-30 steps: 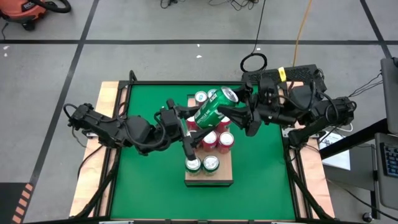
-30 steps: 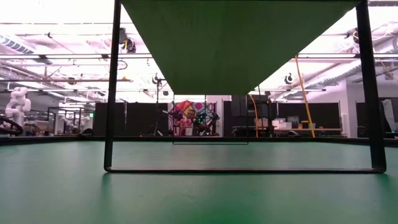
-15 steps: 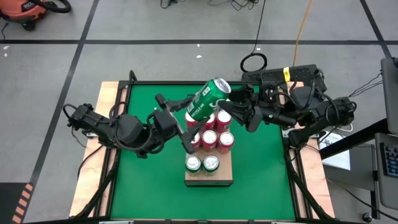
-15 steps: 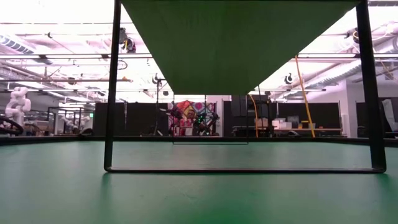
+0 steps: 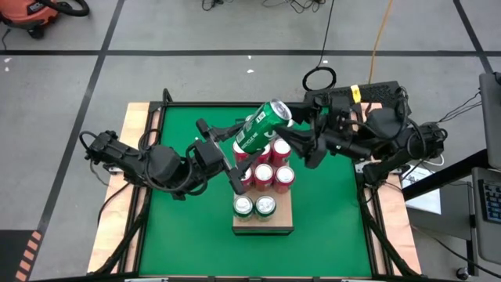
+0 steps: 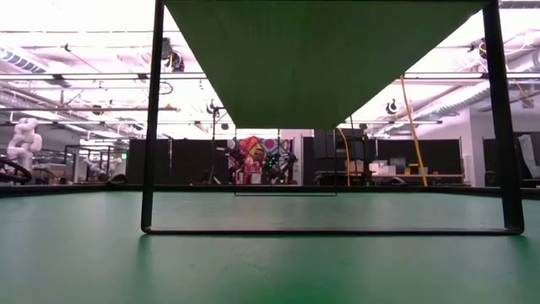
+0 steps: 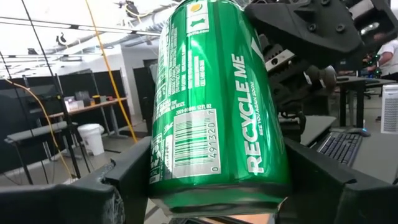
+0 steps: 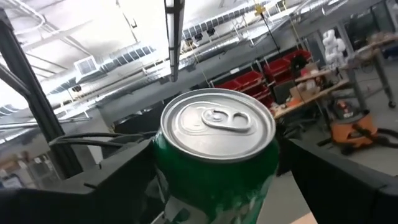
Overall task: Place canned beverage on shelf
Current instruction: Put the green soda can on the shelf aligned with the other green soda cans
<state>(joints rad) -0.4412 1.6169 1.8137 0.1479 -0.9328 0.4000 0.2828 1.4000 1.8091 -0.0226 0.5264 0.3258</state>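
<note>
A green can (image 5: 262,128) hangs tilted in the air above the far end of the shelf (image 5: 263,228), a pale wooden block on the green table. My left gripper (image 5: 241,149) comes from the table's left and is shut on the can's lower end. My right gripper (image 5: 291,131) comes from the right and stands open, one finger on either side of the can's top end (image 8: 217,124); I cannot tell whether it touches. Several red and green cans (image 5: 264,174) stand upright on the shelf. My left gripper pinches the green can's side wall near its bottom end (image 7: 211,180) between its two fingers, one on each side. The fingers come about level from the table's left. The can is lifted clear of the shelf, and its top slants up toward the far right.
Two green-topped cans (image 5: 255,206) stand at the shelf's near end, with red ones behind them right below the held can. Wooden strips (image 5: 139,125) edge the table. The green surface to the left and right of the shelf is bare.
My left gripper has rolled at the wrist while shut on the green can. The can's top end has swung toward the table's far edge, so it now stands steeper. My right gripper has stayed at the can's top end.
</note>
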